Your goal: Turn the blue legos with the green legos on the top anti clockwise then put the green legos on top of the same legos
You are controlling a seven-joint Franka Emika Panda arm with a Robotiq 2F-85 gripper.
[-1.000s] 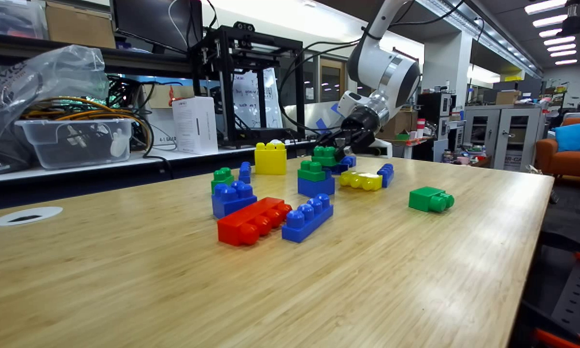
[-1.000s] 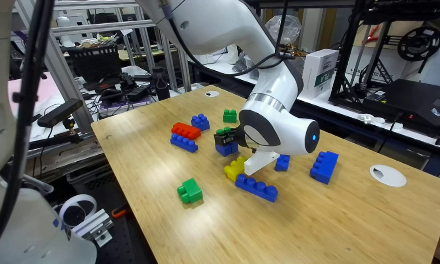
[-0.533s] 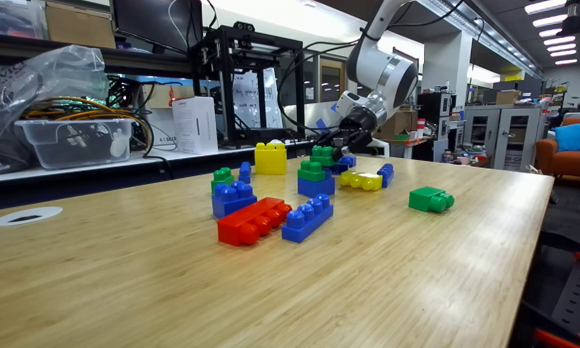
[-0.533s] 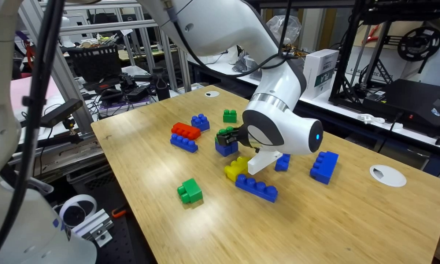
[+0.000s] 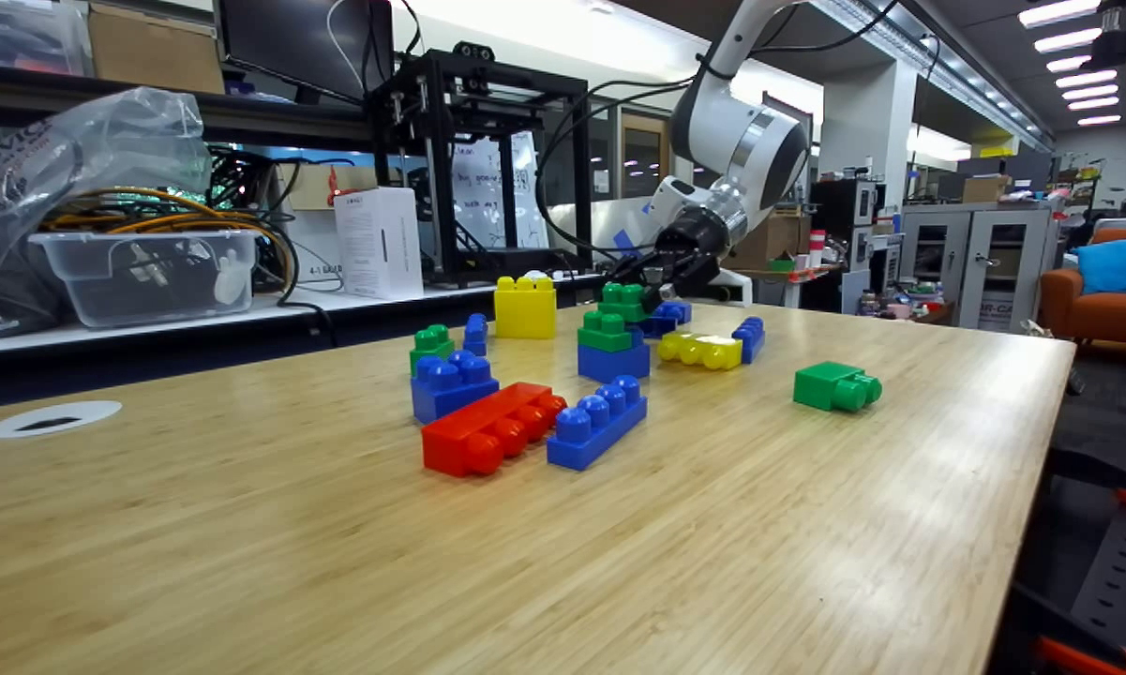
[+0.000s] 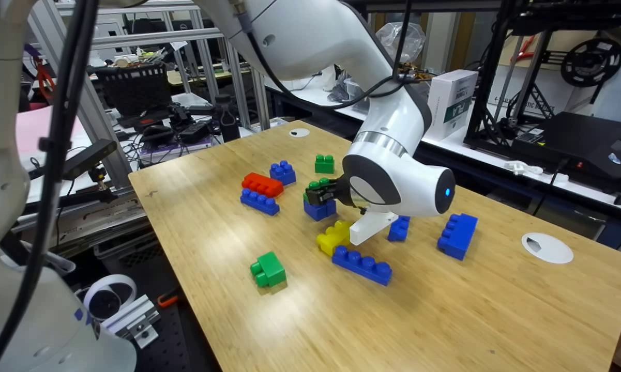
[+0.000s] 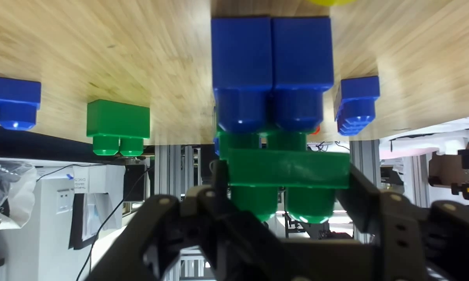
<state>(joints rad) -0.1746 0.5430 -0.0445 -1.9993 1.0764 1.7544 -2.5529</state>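
A blue block (image 5: pixel 614 362) stands on the table with a green brick (image 5: pixel 605 332) seated on part of its top; its other blue studs are bare. In the wrist view the blue block (image 7: pixel 271 54) is at top centre, with the seated green brick (image 7: pixel 243 142) behind it. My gripper (image 7: pixel 289 171) is shut on a second green brick (image 7: pixel 289 168), studs away from the table side. In an exterior view this held green brick (image 5: pixel 623 302) is just above and behind the blue block; whether they touch cannot be told. The gripper (image 6: pixel 320 194) partly hides the stack (image 6: pixel 319 210).
Near the stack lie a red brick (image 6: pixel 262 184), a long blue brick (image 6: pixel 259 201), a blue block (image 6: pixel 283 172) and a green block (image 6: pixel 324 164). A yellow brick (image 6: pixel 333 236) and another long blue brick (image 6: pixel 362 265) are beside the arm. A tall yellow block (image 5: pixel 525 309) stands behind.
My gripper with the held green brick has shifted slightly left in an exterior view and slightly right in an exterior view, mostly in the first half second. The bricks on the table have not moved.
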